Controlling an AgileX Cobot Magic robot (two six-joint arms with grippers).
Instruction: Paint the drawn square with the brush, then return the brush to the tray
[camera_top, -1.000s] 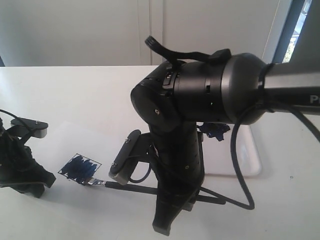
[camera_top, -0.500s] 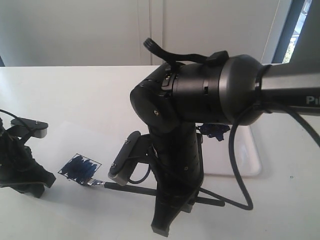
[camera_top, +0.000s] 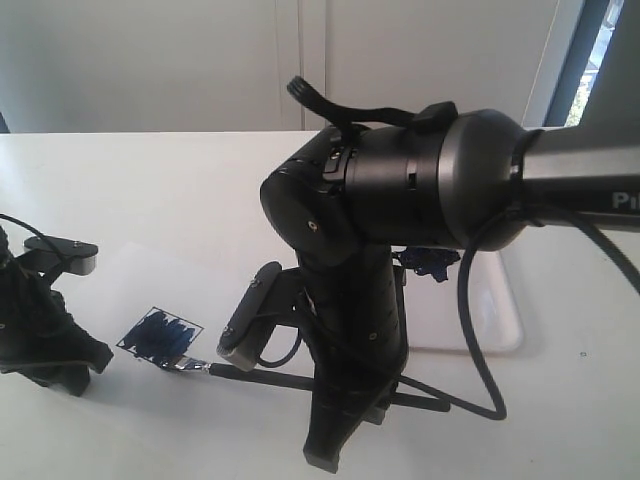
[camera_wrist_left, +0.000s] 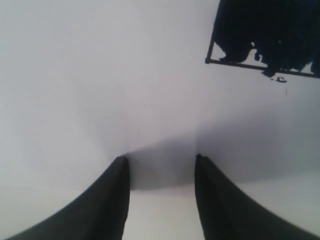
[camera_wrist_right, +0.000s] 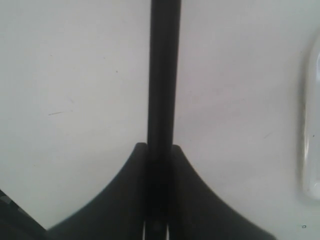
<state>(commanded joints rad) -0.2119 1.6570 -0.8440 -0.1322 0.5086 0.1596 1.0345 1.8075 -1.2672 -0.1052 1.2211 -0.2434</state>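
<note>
R gripper (camera_wrist_right: 160, 147) is shut tight on the brush (camera_wrist_right: 162, 75) approx. mid-handle, shaft running straight out between the fingers. Bristle tip sits at the edge of the drawn square (camera_top: 160, 338), which is mostly smeared dark blue. The tray (camera_top: 505, 335) lies behind the R arm, well apart from the square. L gripper (camera_wrist_left: 160, 157) is open, empty, just beside the square. Brush prob. light, w/ a stiff, thin, smooth handle that could twist in the pinch. Bristles soft and wet. Mid-handle hold looks right.
</note>
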